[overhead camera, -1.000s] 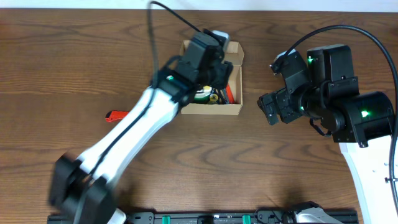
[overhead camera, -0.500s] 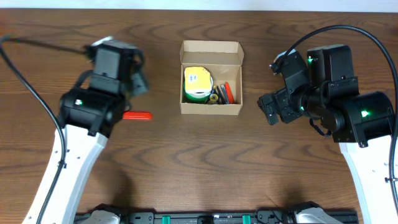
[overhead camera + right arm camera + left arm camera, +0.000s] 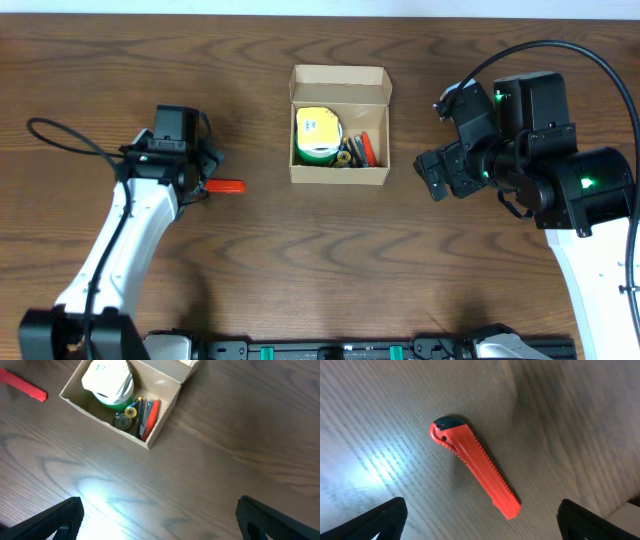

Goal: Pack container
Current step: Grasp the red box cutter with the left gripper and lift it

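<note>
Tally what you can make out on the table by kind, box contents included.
cardboard box: 1
red cutter, on the table outside the box: 1
yellow square item, in the box: 1
green roll, in the box: 1
slim red item, in the box: 1
small dark bits, in the box: too small to count
Total countable: 5

Cutter (image 3: 228, 187) left of container (image 3: 339, 176), well apart; tape roll (image 3: 316, 135) inside

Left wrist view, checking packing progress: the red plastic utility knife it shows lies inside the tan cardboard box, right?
No. That red plastic utility knife lies on the wooden table, outside the tan cardboard box; the overhead view shows it.
</note>
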`<move>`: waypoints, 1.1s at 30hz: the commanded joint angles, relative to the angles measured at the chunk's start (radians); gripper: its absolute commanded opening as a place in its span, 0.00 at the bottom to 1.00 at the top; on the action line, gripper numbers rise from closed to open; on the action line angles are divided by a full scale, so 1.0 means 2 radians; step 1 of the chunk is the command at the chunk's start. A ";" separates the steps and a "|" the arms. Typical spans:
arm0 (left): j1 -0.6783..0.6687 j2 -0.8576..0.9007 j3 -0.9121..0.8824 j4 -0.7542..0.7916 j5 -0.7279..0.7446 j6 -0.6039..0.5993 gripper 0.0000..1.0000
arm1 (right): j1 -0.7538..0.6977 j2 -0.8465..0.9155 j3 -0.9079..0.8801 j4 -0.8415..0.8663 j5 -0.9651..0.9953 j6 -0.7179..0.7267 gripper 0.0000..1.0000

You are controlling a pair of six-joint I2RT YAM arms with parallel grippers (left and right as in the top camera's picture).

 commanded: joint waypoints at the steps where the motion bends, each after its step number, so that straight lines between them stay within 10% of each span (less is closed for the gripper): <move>1: 0.003 0.030 0.002 0.002 0.006 -0.022 0.96 | -0.004 -0.005 0.000 0.000 0.001 -0.005 0.99; 33: 0.041 0.155 0.006 0.070 0.051 -0.048 1.00 | -0.004 -0.005 0.000 0.000 0.001 -0.005 0.99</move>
